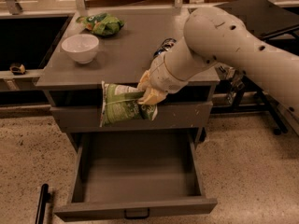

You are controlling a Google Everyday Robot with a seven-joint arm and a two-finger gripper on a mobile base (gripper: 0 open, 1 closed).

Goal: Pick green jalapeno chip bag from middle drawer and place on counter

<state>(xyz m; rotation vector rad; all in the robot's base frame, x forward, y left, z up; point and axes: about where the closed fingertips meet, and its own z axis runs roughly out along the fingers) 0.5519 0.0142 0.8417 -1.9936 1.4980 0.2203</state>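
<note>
My gripper (148, 93) is shut on the green jalapeno chip bag (122, 104), a pale green and white puffy bag. I hold it in the air in front of the cabinet, just below the counter's front edge and well above the open middle drawer (135, 174). The drawer is pulled out and its grey floor is bare. The counter (126, 55) is the grey top behind the bag. My big white arm reaches in from the right and hides part of the counter's right side.
On the counter stand a white bowl (80, 47) at the left, a brighter green bag (102, 24) at the back left and a can (164, 45) partly hidden behind my arm. A black table (261, 13) is at the right.
</note>
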